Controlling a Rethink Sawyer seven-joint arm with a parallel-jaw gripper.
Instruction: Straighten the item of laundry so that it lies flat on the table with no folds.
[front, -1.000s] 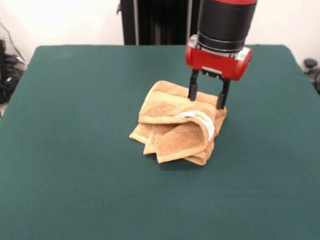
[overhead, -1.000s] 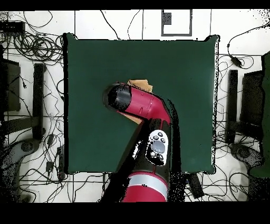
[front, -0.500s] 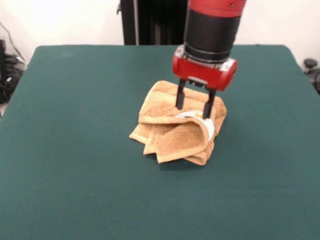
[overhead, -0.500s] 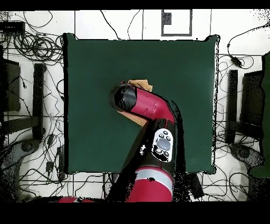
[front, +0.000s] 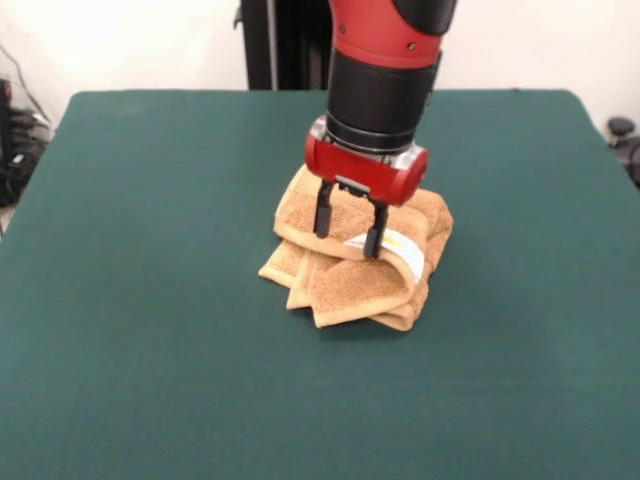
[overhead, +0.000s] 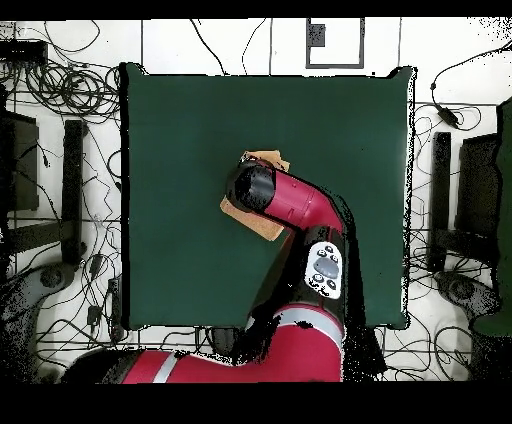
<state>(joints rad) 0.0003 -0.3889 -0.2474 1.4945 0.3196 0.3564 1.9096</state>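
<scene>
The orange-tan towel (front: 350, 275) lies bunched and folded over itself near the middle of the green table (front: 150, 330), with a white tag (front: 405, 248) showing on its top fold. My gripper (front: 347, 226) is open and presses on the towel's top layer, its two black fingers (front: 322, 212) spread apart with nothing between them. In the overhead view the arm covers most of the towel (overhead: 266, 160), and the gripper itself is hidden under the wrist.
Green table (overhead: 180, 120) spreads wide on every side of the towel. Cables and dark equipment lie on the floor beyond the table's edges in the overhead view.
The gripper has moved left and toward the camera across the towel, from its far right edge to over its middle. It has stayed open. The towel's top fold has been pushed down.
</scene>
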